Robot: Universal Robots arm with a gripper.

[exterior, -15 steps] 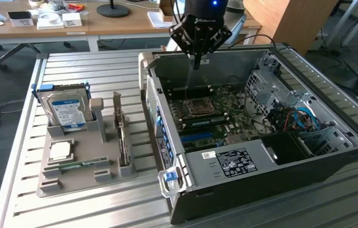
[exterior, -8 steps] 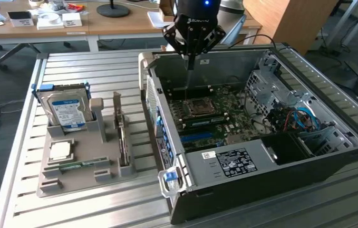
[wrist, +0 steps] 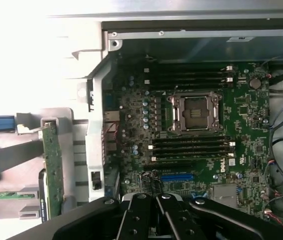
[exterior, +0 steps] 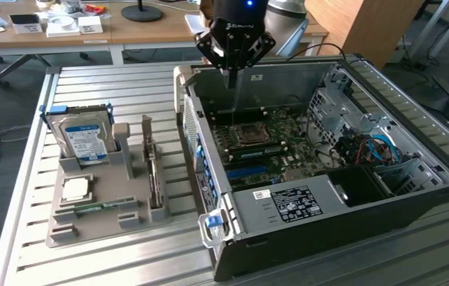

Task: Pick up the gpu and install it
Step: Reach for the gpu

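The gpu [exterior: 154, 173] stands on edge in a slot of the grey holder tray [exterior: 129, 223], on the exterior view's left beside the open computer case. In the wrist view the gpu [wrist: 53, 170] is a thin green board seen edge-on next to the case wall. My gripper [exterior: 231, 80] hangs above the back of the open case, well away from the gpu. Its black fingers [wrist: 140, 215] are shut together with nothing between them, and my gripper [wrist: 156, 201] hovers over the motherboard [wrist: 201, 150].
The open black computer case [exterior: 383, 202] shows a motherboard with an empty CPU socket [exterior: 248, 134] and a blue slot [wrist: 177, 177]. The tray also holds a hard drive [exterior: 85, 140], a CPU chip [exterior: 76, 189] and a memory stick [exterior: 97, 207]. Cables [exterior: 375, 149] lie inside the case.
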